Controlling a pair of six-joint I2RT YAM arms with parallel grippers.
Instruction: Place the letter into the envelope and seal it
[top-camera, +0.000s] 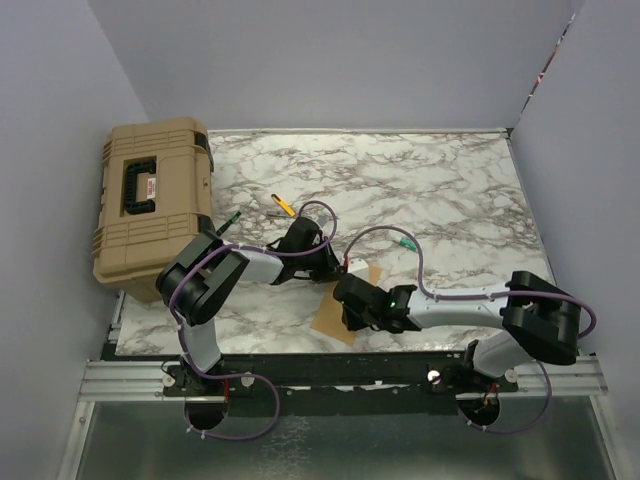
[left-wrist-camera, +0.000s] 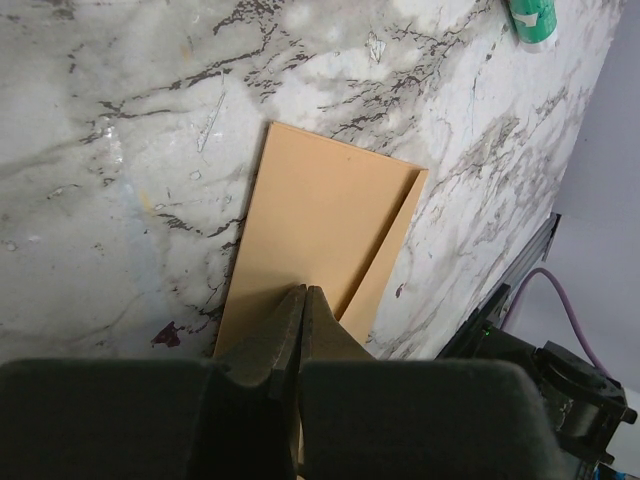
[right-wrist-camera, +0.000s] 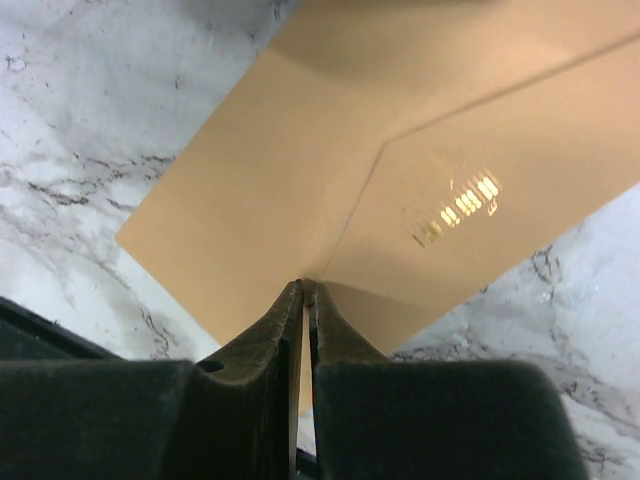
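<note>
Bright even light, soft shadows

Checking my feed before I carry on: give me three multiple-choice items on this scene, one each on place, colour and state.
1. Where is the toolbox? A between the arms; B near right corner; C far left of the table.
2. What colour is the envelope? A tan; B white; C blue.
3. How is the right gripper? A wide open; B shut on the envelope; C out of view.
1 C: the top view shows it at the left edge. 2 A: the right wrist view shows tan paper. 3 B: its closed jaws press on top of the envelope.
</note>
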